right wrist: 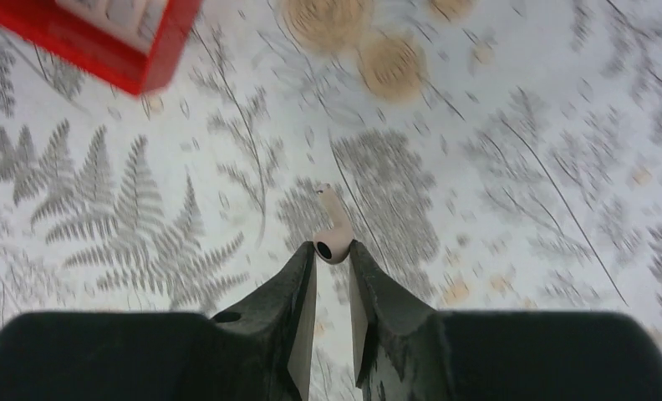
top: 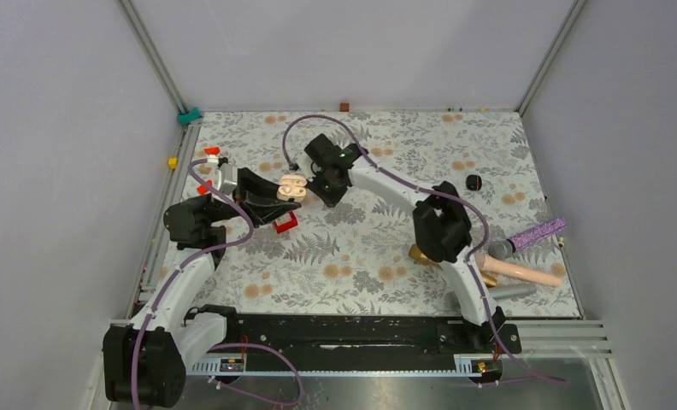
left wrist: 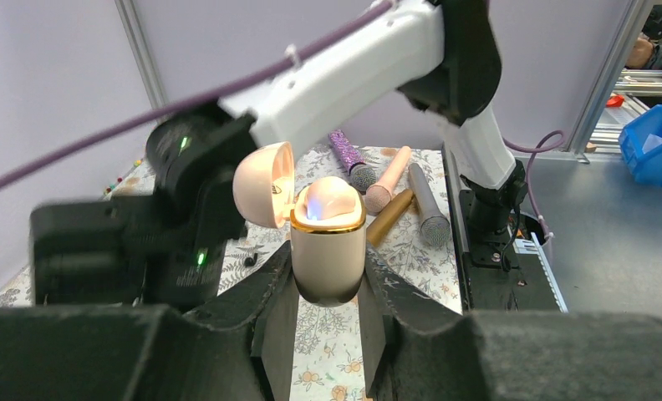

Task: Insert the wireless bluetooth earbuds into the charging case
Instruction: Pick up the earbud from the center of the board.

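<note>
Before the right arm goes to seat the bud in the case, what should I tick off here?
1. Left gripper shut on the charging case: ok.
2. Lid open: ok.
3. Right gripper shut on the earbud: ok, pinched at its head.
4. Earbud lined up over the case: not ok; the right wrist view shows only tablecloth beneath it.
5. Free socket in the case: cannot tell.
</note>
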Motion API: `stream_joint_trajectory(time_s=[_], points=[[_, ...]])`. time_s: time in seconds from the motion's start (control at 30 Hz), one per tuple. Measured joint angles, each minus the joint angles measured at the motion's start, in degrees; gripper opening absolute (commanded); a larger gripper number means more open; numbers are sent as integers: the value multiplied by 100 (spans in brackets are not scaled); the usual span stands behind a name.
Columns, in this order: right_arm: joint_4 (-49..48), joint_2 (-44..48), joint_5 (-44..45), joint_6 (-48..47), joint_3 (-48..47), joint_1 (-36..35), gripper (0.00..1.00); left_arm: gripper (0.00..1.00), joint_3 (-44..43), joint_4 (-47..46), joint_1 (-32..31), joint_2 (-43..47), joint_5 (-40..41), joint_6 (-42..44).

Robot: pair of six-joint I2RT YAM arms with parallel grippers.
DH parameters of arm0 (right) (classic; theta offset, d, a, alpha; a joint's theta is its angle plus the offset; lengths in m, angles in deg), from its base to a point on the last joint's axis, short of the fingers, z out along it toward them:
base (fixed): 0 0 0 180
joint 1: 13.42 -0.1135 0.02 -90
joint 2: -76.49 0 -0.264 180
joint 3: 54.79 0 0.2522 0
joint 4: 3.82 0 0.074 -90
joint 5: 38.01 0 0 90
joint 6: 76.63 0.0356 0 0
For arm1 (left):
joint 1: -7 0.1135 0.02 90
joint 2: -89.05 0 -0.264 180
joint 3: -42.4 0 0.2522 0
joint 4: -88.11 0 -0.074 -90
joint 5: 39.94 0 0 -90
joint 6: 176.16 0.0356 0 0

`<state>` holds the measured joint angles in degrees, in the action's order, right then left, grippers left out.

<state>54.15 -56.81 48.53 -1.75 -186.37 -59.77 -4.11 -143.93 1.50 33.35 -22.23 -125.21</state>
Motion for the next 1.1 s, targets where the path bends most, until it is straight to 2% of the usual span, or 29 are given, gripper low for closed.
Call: stream_joint_trajectory(time_s=[0.13,0.23,0.33,0.5,0.63,0.9,1.1], points=[[-160,1001,55,-256,863,267,24,4,0,216,0,7,4,140],[-273,1838,138,-455,1580,544,25,1,0,717,-2,11,48,476],[-348,2704,245,-684,2282,785,25,0,-44,1467,-39,11,146,968],[-424,4098,426,-1154,3248,885,25,0,-505,3373,-409,-57,542,2197],[-439,5095,433,-1515,3842,868,25,0,-780,4113,-715,-343,704,2752],[-378,6489,468,-2098,4284,748,24,0,-964,5165,-1154,-1161,920,3254],[-328,6898,811,-2629,4288,-177,25,0,-1045,5589,-1473,-1276,953,3565]])
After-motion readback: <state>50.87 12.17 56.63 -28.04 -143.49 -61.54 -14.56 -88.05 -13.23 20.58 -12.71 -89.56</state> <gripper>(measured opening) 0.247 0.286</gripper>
